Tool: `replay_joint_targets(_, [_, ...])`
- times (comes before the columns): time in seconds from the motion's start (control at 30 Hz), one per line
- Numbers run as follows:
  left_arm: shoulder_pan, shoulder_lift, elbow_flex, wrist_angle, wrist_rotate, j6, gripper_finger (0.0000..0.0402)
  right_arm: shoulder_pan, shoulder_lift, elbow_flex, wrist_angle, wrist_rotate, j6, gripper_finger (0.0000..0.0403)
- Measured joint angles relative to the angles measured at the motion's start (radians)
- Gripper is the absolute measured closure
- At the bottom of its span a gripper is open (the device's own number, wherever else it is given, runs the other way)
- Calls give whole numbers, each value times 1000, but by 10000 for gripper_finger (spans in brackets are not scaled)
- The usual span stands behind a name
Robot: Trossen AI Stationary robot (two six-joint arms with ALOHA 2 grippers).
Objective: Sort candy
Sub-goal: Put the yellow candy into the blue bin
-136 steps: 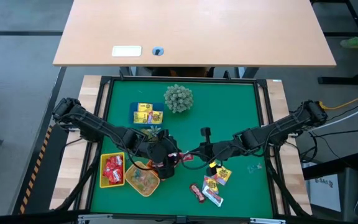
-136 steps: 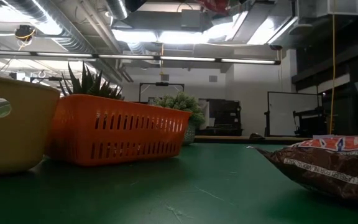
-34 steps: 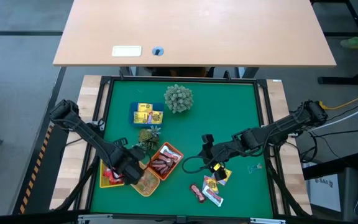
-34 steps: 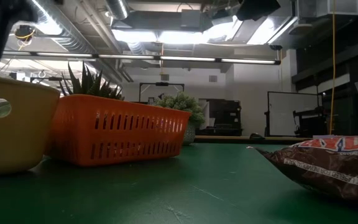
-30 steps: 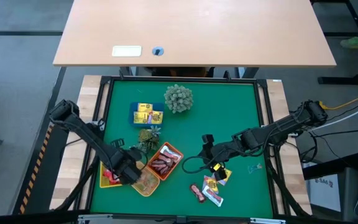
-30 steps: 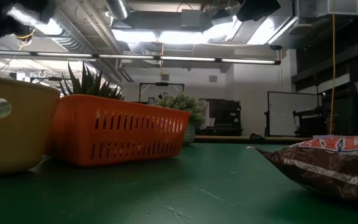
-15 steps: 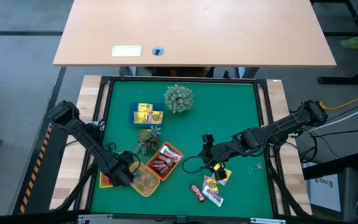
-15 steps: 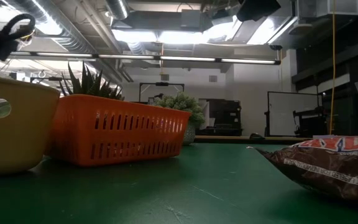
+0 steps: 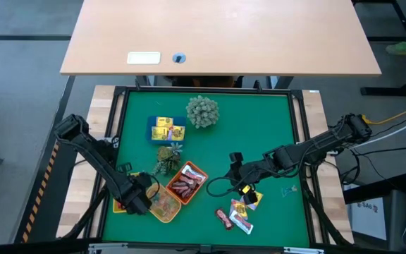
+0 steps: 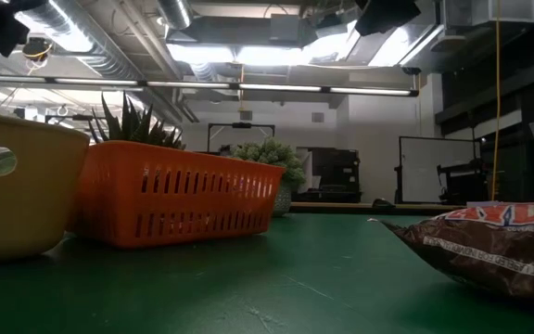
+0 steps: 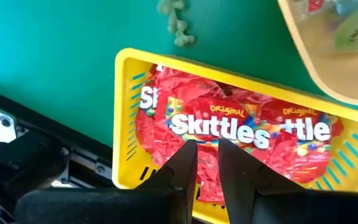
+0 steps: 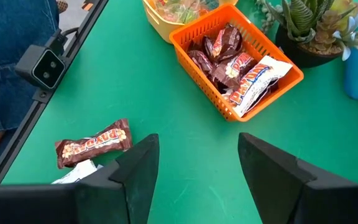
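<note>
My left gripper (image 11: 207, 163) points steeply down over the yellow tray (image 11: 128, 134), which holds red Skittles packets (image 11: 303, 130). It is nearly shut and empty. In the high view it covers most of that tray (image 9: 117, 204). My right gripper (image 12: 194, 168) stands open above the mat near the table's middle (image 9: 231, 169), facing the orange tray (image 12: 238, 56) of dark brown bars. A loose brown bar (image 12: 94, 144) lies on the mat beside it. More loose candy (image 9: 242, 212) lies near the front edge. My left gripper has nothing between its two fingers, coming from above and pointing down. The red packets lie below the fingertips in the yellow tray.
A tan tray (image 9: 164, 204) of clear and greenish pieces stands beside the orange tray (image 9: 186, 181). A blue tray with yellow packets (image 9: 166, 130), a small succulent (image 9: 166, 158) and a spiky plant ball (image 9: 202, 111) stand farther back. Someone in blue denim (image 12: 8, 68) is at the near edge.
My left gripper has gone toward the table's left edge and well down, over the yellow tray, and is now nearly shut and empty.
</note>
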Motion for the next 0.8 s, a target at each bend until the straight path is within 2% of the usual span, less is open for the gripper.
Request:
replay_joint_targets(0.43, [2,0,0,5,0,-30,344,0,0,0,-1,0,0,182])
replay_joint_targets(0.8, [2,0,0,5,12,-46,246,0,0,0,-5,0,0,182])
